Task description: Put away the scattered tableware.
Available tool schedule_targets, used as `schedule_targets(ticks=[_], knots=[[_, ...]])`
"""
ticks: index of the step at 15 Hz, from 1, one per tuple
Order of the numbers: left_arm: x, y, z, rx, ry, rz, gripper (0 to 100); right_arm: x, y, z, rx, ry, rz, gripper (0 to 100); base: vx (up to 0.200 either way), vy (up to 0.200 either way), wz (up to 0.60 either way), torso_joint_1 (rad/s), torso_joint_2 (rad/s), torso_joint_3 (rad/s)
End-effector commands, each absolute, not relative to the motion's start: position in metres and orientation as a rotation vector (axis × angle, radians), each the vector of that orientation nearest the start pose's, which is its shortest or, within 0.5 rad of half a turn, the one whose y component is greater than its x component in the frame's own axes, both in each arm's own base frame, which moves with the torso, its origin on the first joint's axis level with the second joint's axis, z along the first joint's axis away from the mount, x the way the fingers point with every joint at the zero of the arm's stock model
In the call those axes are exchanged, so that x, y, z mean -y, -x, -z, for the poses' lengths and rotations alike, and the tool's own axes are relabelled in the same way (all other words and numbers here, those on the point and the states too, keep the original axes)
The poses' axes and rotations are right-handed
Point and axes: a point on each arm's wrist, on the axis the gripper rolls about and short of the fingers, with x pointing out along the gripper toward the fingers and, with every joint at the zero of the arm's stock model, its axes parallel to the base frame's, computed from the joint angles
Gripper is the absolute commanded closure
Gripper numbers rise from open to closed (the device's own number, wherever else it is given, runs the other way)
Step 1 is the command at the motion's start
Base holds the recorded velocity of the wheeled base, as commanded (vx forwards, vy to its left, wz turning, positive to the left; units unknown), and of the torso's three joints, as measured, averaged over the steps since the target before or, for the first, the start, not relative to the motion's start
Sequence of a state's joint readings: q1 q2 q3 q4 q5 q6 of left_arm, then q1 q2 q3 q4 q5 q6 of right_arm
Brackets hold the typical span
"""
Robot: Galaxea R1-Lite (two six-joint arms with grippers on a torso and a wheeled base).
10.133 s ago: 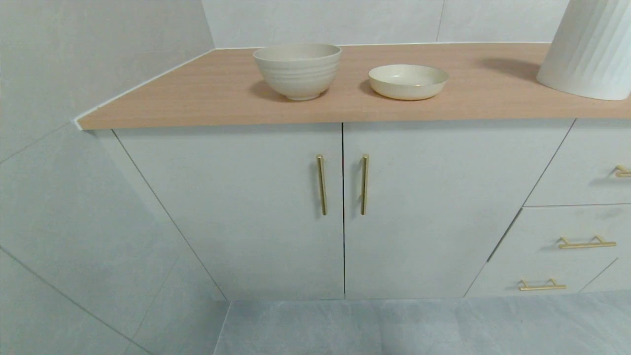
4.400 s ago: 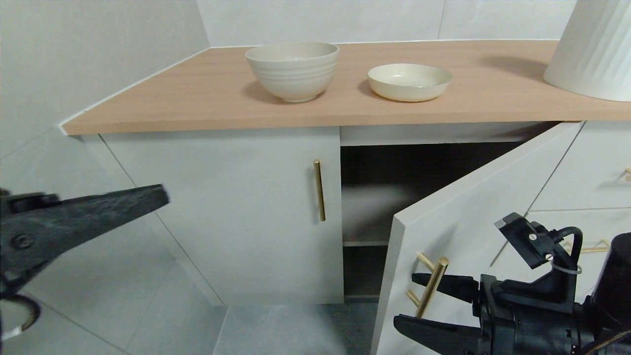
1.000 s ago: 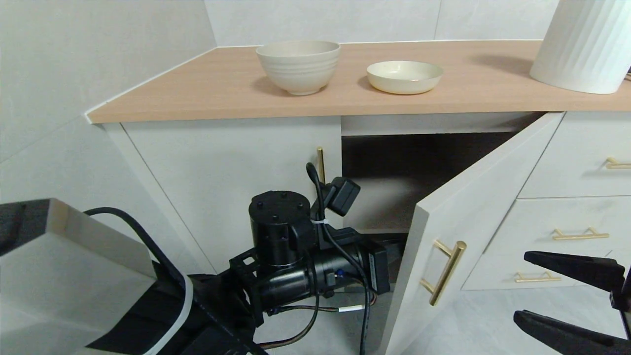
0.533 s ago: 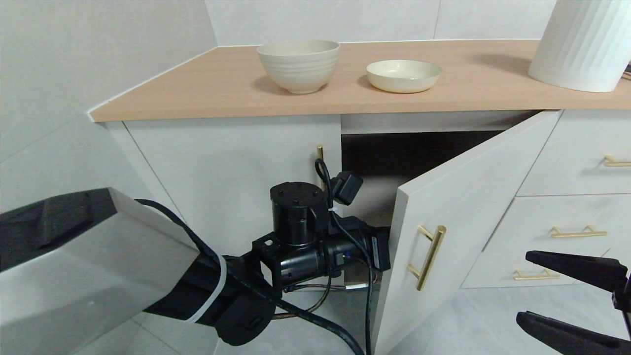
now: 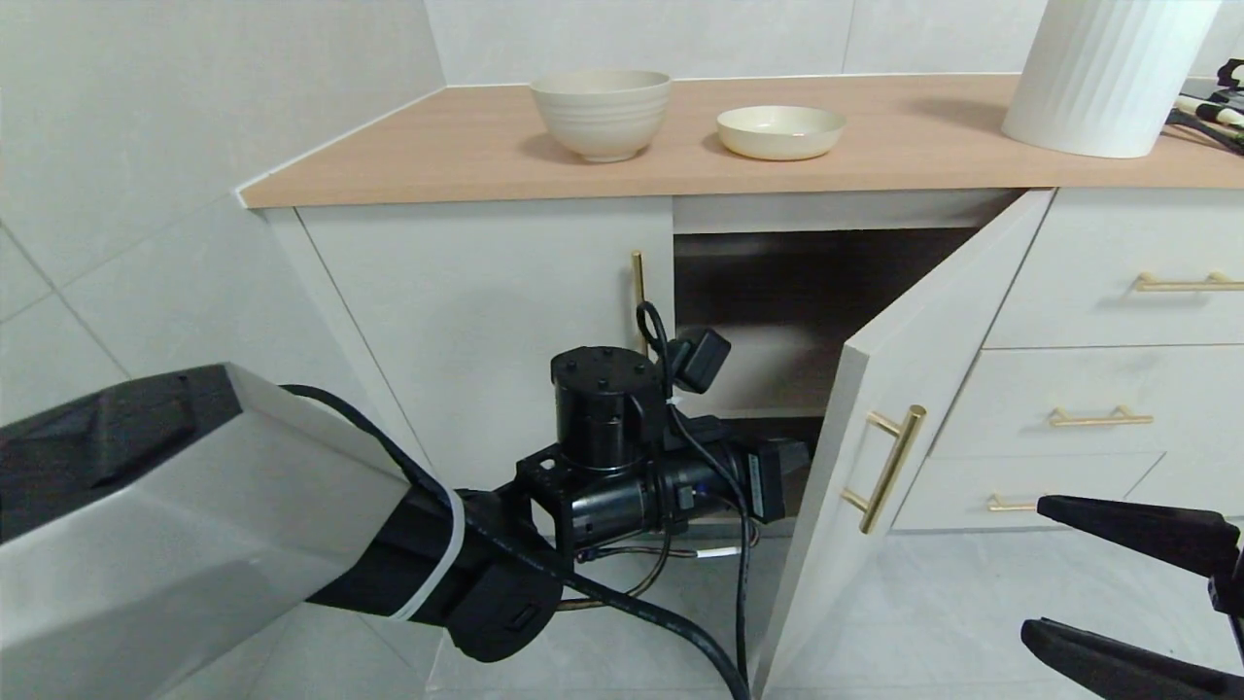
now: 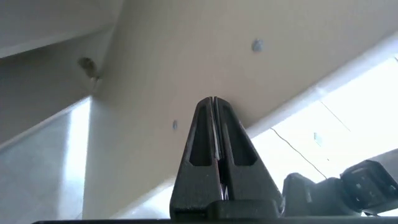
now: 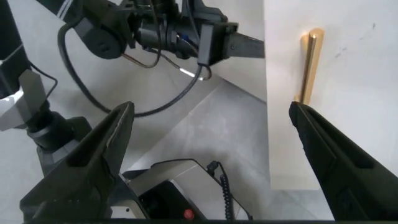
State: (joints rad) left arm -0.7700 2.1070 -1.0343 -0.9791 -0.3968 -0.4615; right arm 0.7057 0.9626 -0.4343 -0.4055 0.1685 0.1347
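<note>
Opening the cupboard for the bowls.
The black right gripper (image 5: 1035, 569) hangs low, fingers wide apart. The black left gripper (image 6: 212, 109), fingers pressed together, sits behind the half-open white cupboard door (image 5: 933, 321), which probably needs a wider push. Farther back, a ribbed cream bowl (image 5: 602, 112) and a low cream dish (image 5: 780, 130) sit on the brown wooden counter (image 5: 437, 156).

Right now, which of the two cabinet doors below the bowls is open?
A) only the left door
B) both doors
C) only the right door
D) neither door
C: the right door stands swung out, so the dark cabinet interior shows, while the left door lies flush under the countertop.
</note>
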Motion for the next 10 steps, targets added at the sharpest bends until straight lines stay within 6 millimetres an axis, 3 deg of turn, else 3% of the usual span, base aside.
schedule_targets(ticks=[1,5,7,10], knots=[[0.293,-0.291,-0.122,-0.375,0.387,1.112,100,-0.08,-0.088,-0.21,-0.184,-0.092,-0.863,0,0.0,0.0,0.0,0.0,0.0,0.0],[0.299,-0.288,-0.124,-0.377,0.387,1.128,100,-0.081,-0.087,-0.211,-0.185,-0.093,-0.908,0,0.0,0.0,0.0,0.0,0.0,0.0],[0.321,-0.267,-0.131,-0.366,0.381,1.2,100,-0.08,-0.084,-0.212,-0.177,-0.098,-0.958,0,0.0,0.0,0.0,0.0,0.0,0.0],[0.354,-0.215,-0.145,-0.363,0.372,1.339,100,-0.075,-0.076,-0.214,-0.15,-0.105,-1.042,0,0.0,0.0,0.0,0.0,0.0,0.0]])
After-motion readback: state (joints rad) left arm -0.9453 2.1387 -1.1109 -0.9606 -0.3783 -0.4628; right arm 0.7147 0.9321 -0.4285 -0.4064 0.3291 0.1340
